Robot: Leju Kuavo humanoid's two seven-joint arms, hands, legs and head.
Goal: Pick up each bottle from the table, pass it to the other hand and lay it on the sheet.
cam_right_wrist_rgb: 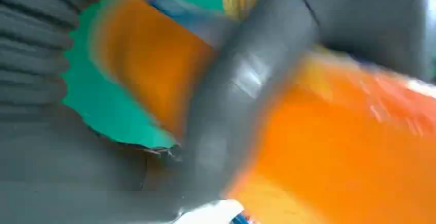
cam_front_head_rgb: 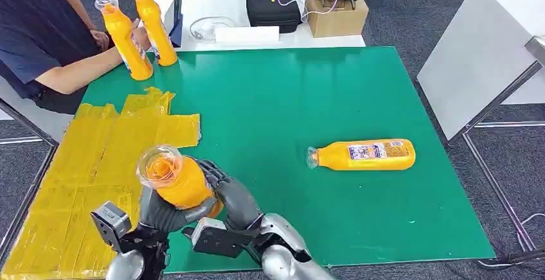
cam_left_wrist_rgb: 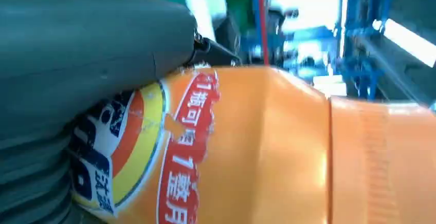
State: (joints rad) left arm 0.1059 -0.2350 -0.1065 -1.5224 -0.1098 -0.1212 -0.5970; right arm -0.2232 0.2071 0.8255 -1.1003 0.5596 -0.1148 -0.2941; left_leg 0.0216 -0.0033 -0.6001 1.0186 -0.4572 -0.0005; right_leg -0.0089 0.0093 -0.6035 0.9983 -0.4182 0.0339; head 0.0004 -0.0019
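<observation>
Dark fingers point(cam_front_head_rgb: 215, 174) of the left hand closed around one orange bottle point(cam_front_head_rgb: 175, 178), low left of the head view, cap toward the camera, long axis steep. Left hand point(cam_front_head_rgb: 157, 212) gripping, right hand point(cam_front_head_rgb: 234, 200) open, mid-handover by the look. Just left: the yellow sheet point(cam_front_head_rgb: 83, 164). Well apart at centre right, lying sideways on the green table point(cam_front_head_rgb: 270, 100), another bottle point(cam_front_head_rgb: 363, 155), nearer the right hand.

Green table point(cam_front_head_rgb: 270, 119): yellow sheet point(cam_front_head_rgb: 83, 177), lying bottle point(cam_front_head_rgb: 363, 155), two upright bottles point(cam_front_head_rgb: 144, 29).
</observation>
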